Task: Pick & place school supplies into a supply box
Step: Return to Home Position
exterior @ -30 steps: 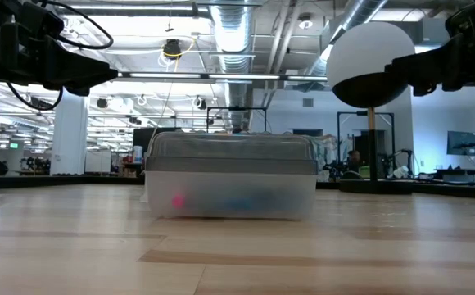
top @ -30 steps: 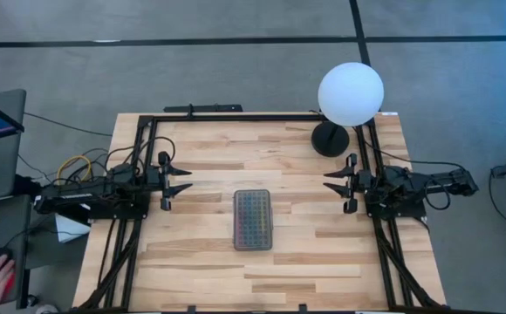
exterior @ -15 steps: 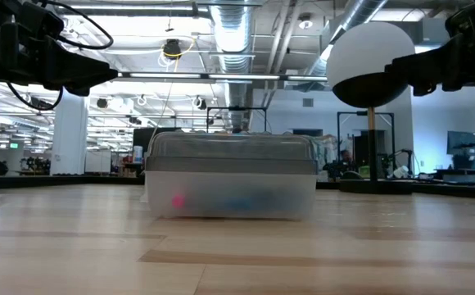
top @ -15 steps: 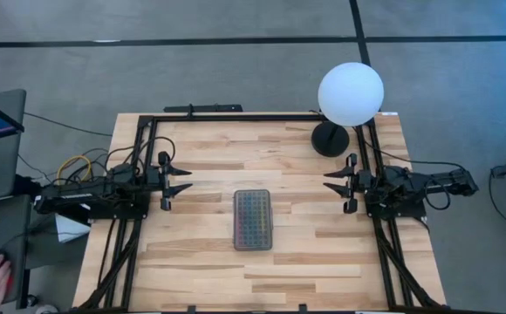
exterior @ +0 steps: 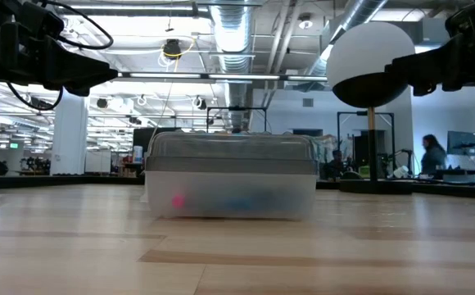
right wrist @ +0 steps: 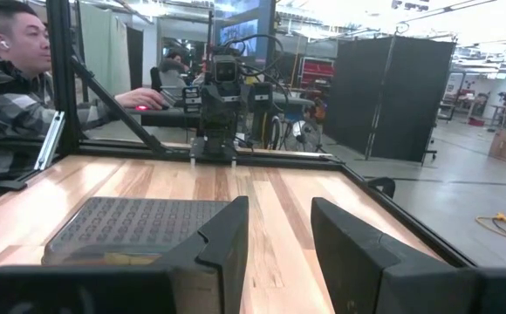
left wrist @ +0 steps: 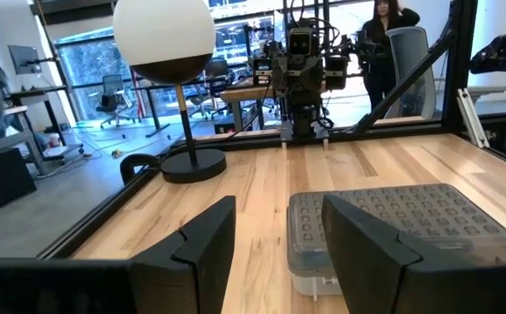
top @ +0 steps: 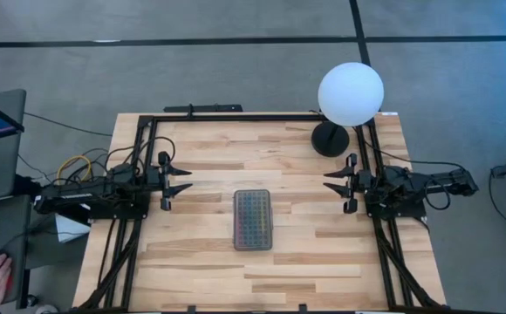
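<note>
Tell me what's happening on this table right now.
Nothing is being handled. The supply box sits shut in the middle of the table, coloured supplies showing through its clear wall. The left claw and the right claw hang open and empty at opposite sides, both pointing toward the box.

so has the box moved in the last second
No. In the high view the box lies in the same spot, just as far from the lamp base.

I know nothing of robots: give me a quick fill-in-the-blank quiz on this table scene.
The supply box sits mid-table with its lid ____.
The left gripper and the right gripper are both ____ and empty.
The white globe lamp stands on the ____ arm's side.
Missing words: closed; open; right.
</note>
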